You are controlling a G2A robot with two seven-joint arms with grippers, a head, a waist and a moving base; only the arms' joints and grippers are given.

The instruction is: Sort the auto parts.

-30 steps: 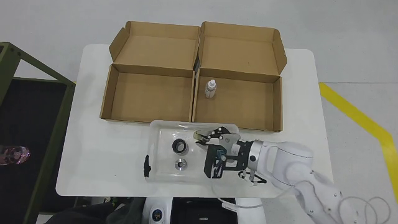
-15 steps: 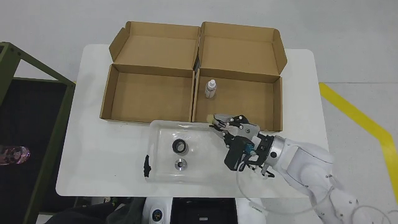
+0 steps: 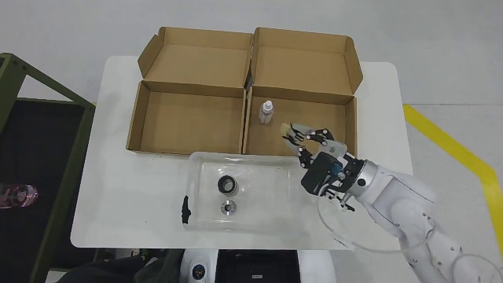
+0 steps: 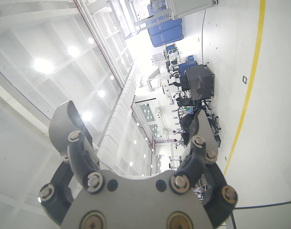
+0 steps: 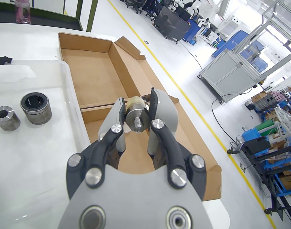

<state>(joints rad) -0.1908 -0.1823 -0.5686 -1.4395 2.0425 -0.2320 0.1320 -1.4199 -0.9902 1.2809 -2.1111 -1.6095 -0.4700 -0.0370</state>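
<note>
Right gripper (image 5: 135,110) (image 3: 297,135) is clamped on a short metal part (image 5: 135,117) with a threaded stud and a pale cap, held above the right cardboard box (image 3: 306,114). Its forearm is angled over the table beside the clear tray. From above, a small bottle (image 3: 266,112) stands in that box. The right wrist view shows a linear bearing (image 5: 35,108) and a steel bushing (image 5: 6,117) in the tray. Left gripper (image 4: 131,117), jaws spread, points across the room, tilted slightly up.

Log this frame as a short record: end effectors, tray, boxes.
right end effector: shut on stud, above right box
left end effector: open, holding nothing
tray: bearing and bushing, apart
right box contents: one bottle-shaped part
</note>
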